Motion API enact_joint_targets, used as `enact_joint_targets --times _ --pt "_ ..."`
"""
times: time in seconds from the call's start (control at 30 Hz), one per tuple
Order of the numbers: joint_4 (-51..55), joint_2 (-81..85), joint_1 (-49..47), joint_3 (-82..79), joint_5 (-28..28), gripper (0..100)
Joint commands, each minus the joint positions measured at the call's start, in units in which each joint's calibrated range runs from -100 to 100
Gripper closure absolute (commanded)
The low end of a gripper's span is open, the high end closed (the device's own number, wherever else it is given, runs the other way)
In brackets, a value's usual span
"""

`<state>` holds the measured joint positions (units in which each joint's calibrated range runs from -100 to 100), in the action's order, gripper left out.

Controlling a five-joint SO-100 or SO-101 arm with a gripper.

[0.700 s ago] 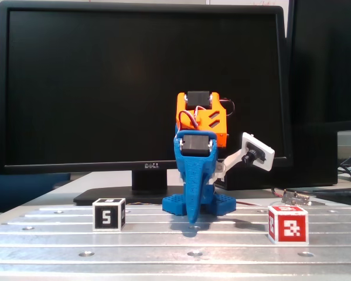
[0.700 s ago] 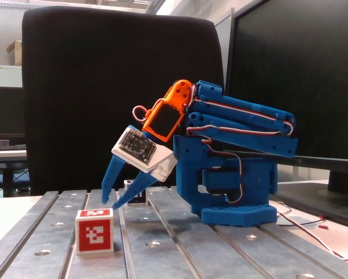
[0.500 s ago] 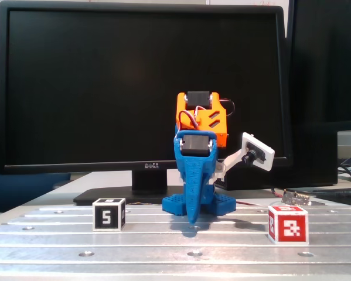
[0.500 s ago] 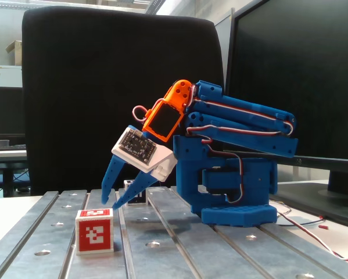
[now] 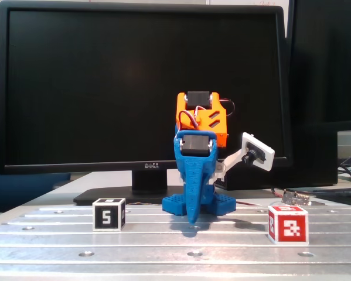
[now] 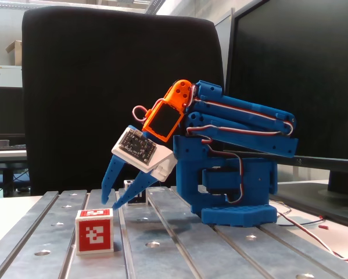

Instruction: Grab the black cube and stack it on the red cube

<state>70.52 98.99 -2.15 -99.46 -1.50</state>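
Observation:
The black cube [image 5: 109, 215] with a white "5" stands on the metal table at the left of a fixed view. In the other fixed view only part of the black cube [image 6: 136, 194] shows behind the fingers. The red cube [image 5: 288, 224] with a white marker pattern stands at the right, and it is the nearest thing in the side-on fixed view [image 6: 94, 231]. The blue gripper [image 6: 110, 203] points down at the table between the two cubes, just above the surface. Its fingertips nearly meet and hold nothing. Seen from the front, the gripper [image 5: 191, 221] is a narrow wedge.
The blue arm base [image 6: 237, 200] sits at the table's back middle, with a white wrist camera [image 5: 257, 150] sticking out to the right. A large monitor [image 5: 140, 88] and its stand rise behind. The slotted aluminium table [image 5: 163, 246] has bolt holes. Cables [image 6: 313, 229] lie beside the base.

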Motion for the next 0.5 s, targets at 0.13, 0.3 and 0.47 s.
enact_joint_targets --times 0.13,0.3,0.47 --pt "-0.62 0.01 -0.10 -0.09 -0.24 95" --pt "-7.54 0.01 0.34 -0.09 -0.24 95" --pt "-11.14 0.01 0.41 -0.09 -0.24 95"
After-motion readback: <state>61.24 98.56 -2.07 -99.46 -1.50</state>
